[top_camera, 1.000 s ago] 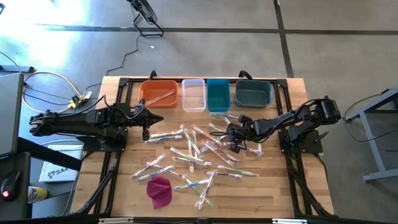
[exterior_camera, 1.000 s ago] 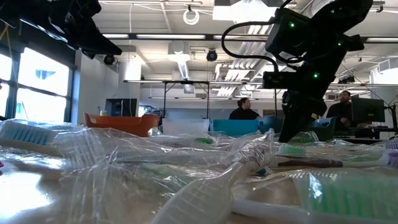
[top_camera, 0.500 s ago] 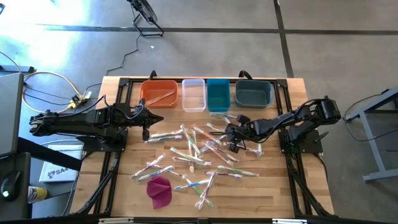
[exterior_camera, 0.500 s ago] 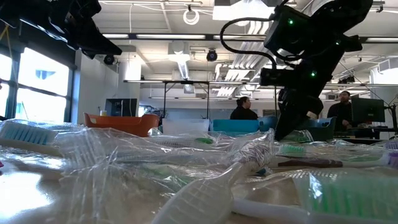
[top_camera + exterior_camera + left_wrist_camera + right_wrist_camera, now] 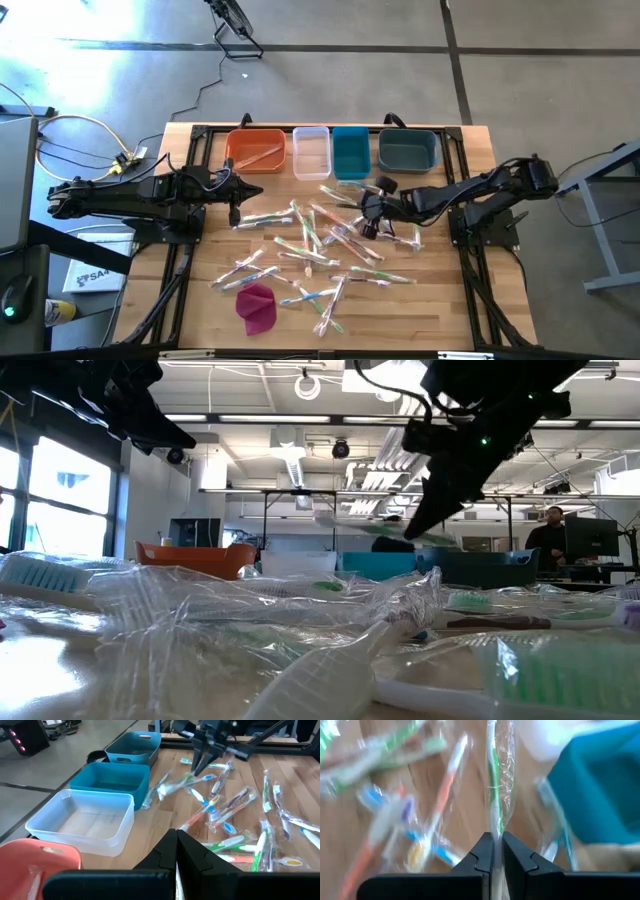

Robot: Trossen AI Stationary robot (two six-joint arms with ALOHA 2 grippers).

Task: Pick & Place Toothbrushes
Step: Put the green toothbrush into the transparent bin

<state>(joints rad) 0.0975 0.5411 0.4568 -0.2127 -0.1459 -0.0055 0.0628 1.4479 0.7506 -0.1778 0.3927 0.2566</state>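
Many wrapped toothbrushes [image 5: 310, 240] lie scattered on the middle of the wooden table [image 5: 200, 300]. My right gripper [image 5: 366, 222] hangs over the pile's far right part, shut on one green-handled toothbrush [image 5: 494, 775] in a clear wrapper; the low view shows that toothbrush [image 5: 378, 530] in the air. My left gripper [image 5: 240, 200] waits shut over the table's left side, holding nothing; its closed fingers [image 5: 176, 842] show in the left wrist view. My right gripper pinches one end of the green toothbrush's wrapper [image 5: 495, 826] between its two fingers. The fingers slant down from the table's right side, and the brush runs on ahead in line with them. It is lifted clear of the pile, roughly level.
Along the far edge stand an orange bin [image 5: 256, 150] with a toothbrush in it, a clear bin [image 5: 311, 152], a teal bin [image 5: 351, 152] and a dark blue bin [image 5: 407, 150]. A magenta cloth lump [image 5: 257, 306] lies near the front left. People sit beyond the table.
My right gripper has risen from the pile and tipped to a flatter slant, staying shut. The green toothbrush has come up with it and now hangs clear of the other toothbrushes.
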